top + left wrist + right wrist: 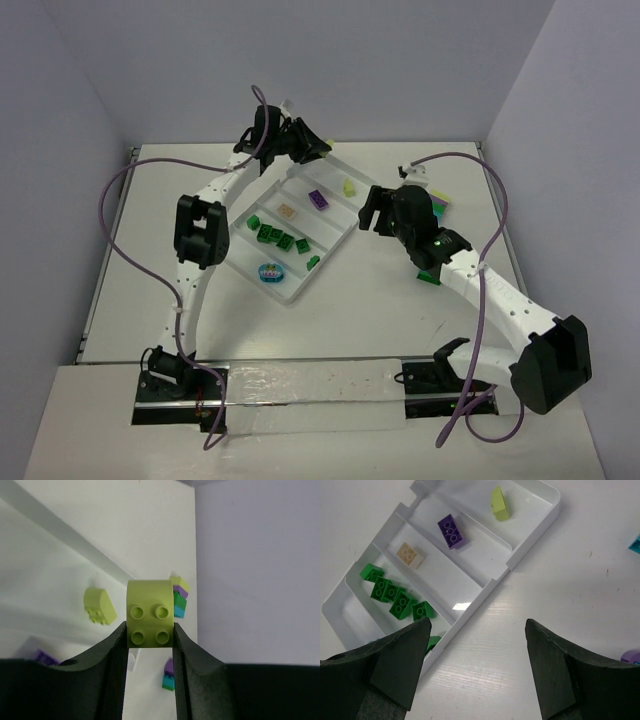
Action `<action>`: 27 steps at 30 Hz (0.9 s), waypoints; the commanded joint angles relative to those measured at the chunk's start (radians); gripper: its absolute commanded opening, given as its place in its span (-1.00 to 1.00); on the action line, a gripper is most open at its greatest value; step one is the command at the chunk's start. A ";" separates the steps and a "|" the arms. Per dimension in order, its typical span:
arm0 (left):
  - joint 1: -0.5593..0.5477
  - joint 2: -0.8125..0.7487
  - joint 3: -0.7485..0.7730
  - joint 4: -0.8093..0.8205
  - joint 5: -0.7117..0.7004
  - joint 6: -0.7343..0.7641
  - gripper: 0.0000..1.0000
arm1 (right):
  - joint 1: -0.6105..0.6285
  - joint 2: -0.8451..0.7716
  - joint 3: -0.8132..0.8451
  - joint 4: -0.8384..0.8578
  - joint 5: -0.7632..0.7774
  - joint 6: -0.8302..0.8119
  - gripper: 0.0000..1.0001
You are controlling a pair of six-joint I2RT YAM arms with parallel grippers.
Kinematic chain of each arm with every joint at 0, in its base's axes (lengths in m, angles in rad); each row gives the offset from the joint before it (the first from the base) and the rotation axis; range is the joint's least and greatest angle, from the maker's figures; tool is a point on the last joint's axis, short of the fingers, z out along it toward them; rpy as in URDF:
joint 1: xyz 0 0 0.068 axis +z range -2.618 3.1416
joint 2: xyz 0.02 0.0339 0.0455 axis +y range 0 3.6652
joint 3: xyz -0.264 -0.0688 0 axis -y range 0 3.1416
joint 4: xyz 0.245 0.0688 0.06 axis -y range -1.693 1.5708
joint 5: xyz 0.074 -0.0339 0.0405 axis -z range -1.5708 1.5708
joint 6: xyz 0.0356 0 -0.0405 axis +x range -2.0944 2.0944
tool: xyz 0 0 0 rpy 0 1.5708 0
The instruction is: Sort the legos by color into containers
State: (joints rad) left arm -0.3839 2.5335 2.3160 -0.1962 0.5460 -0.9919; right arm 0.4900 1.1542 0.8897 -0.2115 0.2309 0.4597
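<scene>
My left gripper is shut on a yellow-green lego, held above the far end of the tray of containers. Below it lies another yellow-green lego in the outermost compartment. The tray also holds a purple lego, a peach lego, several green legos and a teal clump. My right gripper stands open over bare table just right of the tray, with nothing between its fingers.
Multi-colour clumps lie on the table right of the tray, near the right wall. A green brick sits by the right arm. Cables loop from both arms. The purple walls stand close at the back and right.
</scene>
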 commanded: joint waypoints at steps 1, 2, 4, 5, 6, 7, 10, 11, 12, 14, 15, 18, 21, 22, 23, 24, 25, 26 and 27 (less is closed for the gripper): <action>-0.011 0.092 0.124 0.180 -0.074 -0.081 -0.91 | -0.005 -0.043 -0.021 0.016 0.028 0.022 0.66; -0.013 0.110 0.128 0.198 -0.089 -0.089 -0.86 | -0.005 -0.044 -0.024 0.016 0.025 0.022 0.66; -0.017 0.128 0.144 0.210 -0.103 -0.097 -0.76 | -0.005 -0.044 -0.030 0.015 0.023 0.023 0.66; -0.018 0.148 0.159 0.212 -0.114 -0.101 -0.55 | -0.005 -0.041 -0.034 0.014 0.025 0.023 0.66; -0.019 0.157 0.161 0.216 -0.115 -0.102 -0.38 | -0.006 -0.036 -0.035 0.014 0.027 0.022 0.66; -0.018 0.158 0.151 0.222 -0.112 -0.097 -0.29 | -0.009 -0.031 -0.035 0.014 0.030 0.020 0.66; -0.018 0.148 0.125 0.233 -0.110 -0.079 0.01 | -0.016 -0.010 -0.032 0.015 0.033 0.014 0.66; -0.018 0.145 0.120 0.233 -0.108 -0.073 0.11 | -0.020 -0.005 -0.029 0.017 0.033 0.013 0.66; -0.017 0.144 0.121 0.231 -0.104 -0.067 0.19 | -0.024 0.000 -0.030 0.017 0.033 0.011 0.66; -0.016 0.134 0.119 0.219 -0.100 -0.055 0.27 | -0.032 0.005 -0.031 0.017 0.034 0.014 0.66; -0.016 0.127 0.114 0.216 -0.099 -0.050 0.32 | -0.036 0.007 -0.032 0.017 0.034 0.014 0.66; -0.015 0.086 0.089 0.209 -0.100 -0.024 0.40 | -0.055 0.013 -0.033 0.009 0.032 0.015 0.66; -0.016 0.030 0.047 0.199 -0.094 -0.009 0.39 | -0.073 0.000 -0.041 -0.014 0.050 0.021 0.66; -0.016 0.001 0.027 0.199 -0.090 -0.003 0.39 | -0.080 -0.008 -0.046 -0.021 0.051 0.023 0.66; -0.016 -0.024 0.001 0.199 -0.089 0.005 0.38 | -0.090 -0.018 -0.052 -0.026 0.050 0.025 0.66; -0.018 -0.045 -0.038 0.199 -0.093 0.010 0.38 | -0.097 -0.029 -0.056 -0.030 0.054 0.026 0.66; -0.021 -0.074 -0.068 0.199 -0.096 0.022 0.37 | -0.105 -0.037 -0.062 -0.039 0.060 0.026 0.66; -0.023 -0.103 -0.098 0.199 -0.099 0.035 0.37 | -0.114 -0.045 -0.068 -0.047 0.067 0.025 0.66; -0.028 -0.110 -0.104 0.199 -0.100 0.038 0.36 | -0.116 -0.047 -0.070 -0.049 0.068 0.026 0.66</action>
State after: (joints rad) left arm -0.3951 2.5983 2.2681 -0.0389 0.4479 -1.0101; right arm 0.4000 1.1586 0.8414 -0.2376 0.2532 0.4776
